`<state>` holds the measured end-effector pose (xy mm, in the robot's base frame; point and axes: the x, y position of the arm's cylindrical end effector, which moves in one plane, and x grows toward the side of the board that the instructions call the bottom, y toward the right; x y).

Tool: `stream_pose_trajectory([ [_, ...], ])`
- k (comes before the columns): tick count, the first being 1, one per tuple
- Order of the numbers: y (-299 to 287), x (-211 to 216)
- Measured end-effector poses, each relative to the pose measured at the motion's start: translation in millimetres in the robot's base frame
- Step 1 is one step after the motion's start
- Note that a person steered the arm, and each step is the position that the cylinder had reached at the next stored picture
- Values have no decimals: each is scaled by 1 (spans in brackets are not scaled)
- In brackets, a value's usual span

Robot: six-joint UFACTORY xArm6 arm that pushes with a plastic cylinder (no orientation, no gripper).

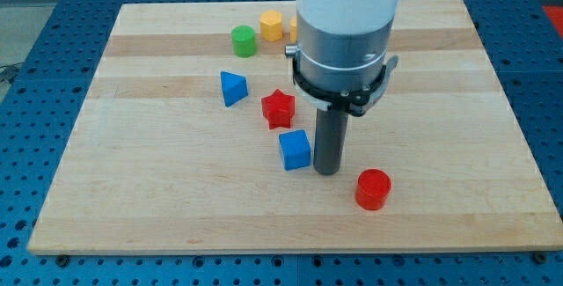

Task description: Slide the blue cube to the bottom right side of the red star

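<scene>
On the wooden bench [158, 189], my tip [326, 172] sits just right of the blue cube [295, 150], below the red star [278, 108]. No gripper fitted. The cube looks nearly placed; I'd nudge gently, avoiding the red cylinder [372, 189].

On the pale wooden desk [158, 198] sit a blue cube [295, 150], red star [278, 108], blue triangular block [232, 88], green cylinder [244, 40], red cylinder [373, 189] and a seemingly hexagonal yellow block [271, 25].

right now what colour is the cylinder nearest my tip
Red: the red cylinder, right of my tip, in the camera view.
</scene>
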<state>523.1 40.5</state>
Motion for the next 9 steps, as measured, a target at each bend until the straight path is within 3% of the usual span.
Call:
stream_pose_trajectory([
  [3,16,35],
  [5,-63,11],
  [6,-60,-12],
  [7,-5,-28],
  [9,3,-41],
])
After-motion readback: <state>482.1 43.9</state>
